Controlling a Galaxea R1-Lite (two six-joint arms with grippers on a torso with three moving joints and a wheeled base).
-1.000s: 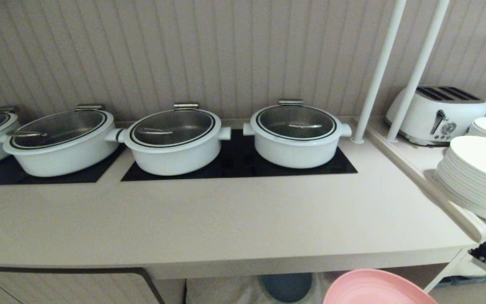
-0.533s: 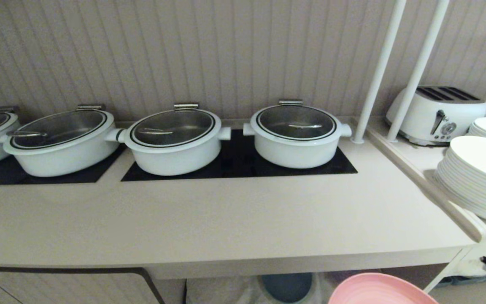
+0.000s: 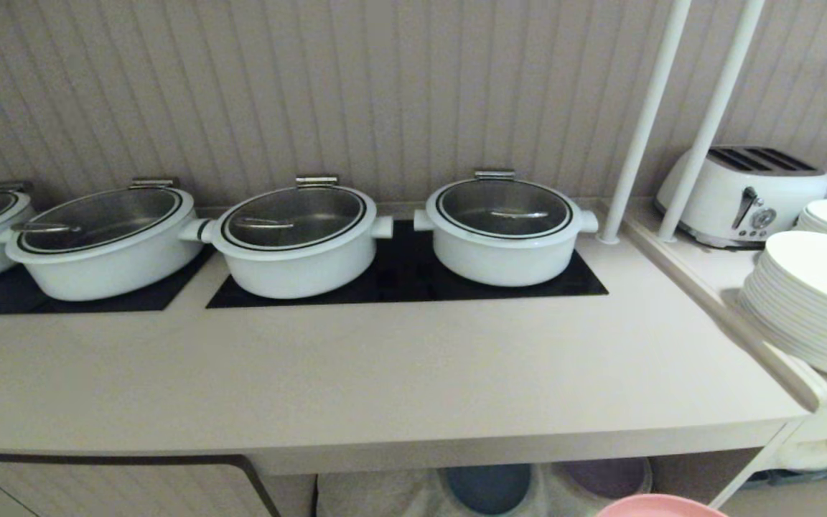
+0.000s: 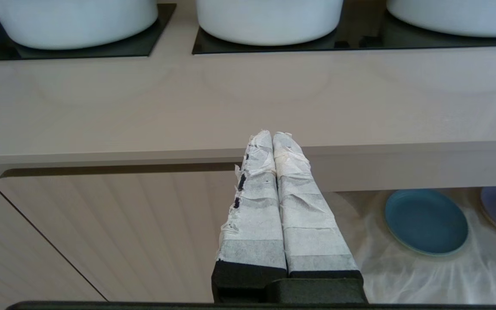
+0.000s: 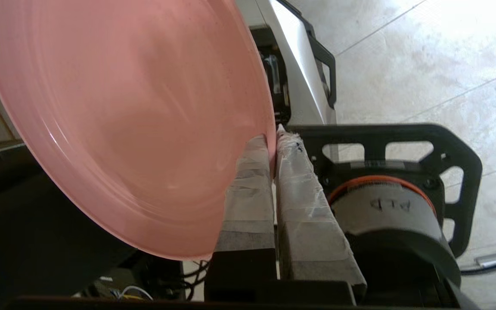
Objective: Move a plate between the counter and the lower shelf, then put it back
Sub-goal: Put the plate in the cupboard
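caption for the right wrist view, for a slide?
Right gripper shut on the rim of the pink plate, held tilted above the floor.

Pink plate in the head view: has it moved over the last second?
Yes. The pink plate has sunk toward the bottom edge, away from the counter front, uncovering the purple plate on the lower shelf. The right gripper clamps its rim.
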